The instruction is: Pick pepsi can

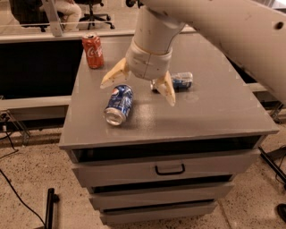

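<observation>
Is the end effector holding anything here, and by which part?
Nothing is held. The end effector hovers open by the pepsi can, which lies on its side.

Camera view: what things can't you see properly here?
All in the camera view:
- Silver-and-blue can: its left end hides behind the open tool, which hangs over the table by the pepsi can.
- Seated person: cut off by the top edge.
- Robot arm: runs out past the top and right edges.
- Drawers: insides too dark.

Glossy deep blue metal pepsi can (119, 103) on a smooth grey surface (214, 112); matt cream plastic gripper (137, 93) hovers just above.
</observation>
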You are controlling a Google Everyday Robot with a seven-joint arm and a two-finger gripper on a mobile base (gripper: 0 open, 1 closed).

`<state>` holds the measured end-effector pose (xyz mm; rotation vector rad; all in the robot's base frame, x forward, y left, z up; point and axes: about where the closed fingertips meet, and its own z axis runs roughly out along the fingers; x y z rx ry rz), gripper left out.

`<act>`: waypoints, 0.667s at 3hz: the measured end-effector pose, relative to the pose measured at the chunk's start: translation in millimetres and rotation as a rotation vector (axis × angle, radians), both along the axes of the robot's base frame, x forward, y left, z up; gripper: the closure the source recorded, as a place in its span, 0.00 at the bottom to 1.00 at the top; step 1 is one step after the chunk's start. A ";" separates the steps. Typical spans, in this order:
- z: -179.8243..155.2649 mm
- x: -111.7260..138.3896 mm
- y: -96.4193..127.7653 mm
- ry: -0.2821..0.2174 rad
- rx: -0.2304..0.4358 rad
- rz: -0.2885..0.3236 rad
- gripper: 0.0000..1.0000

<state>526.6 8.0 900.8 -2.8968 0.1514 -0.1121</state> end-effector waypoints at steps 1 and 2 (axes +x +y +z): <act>-18.4 5.1 14.7 -0.016 -0.012 0.017 0.00; -33.4 3.9 24.1 -0.045 -0.036 0.006 0.00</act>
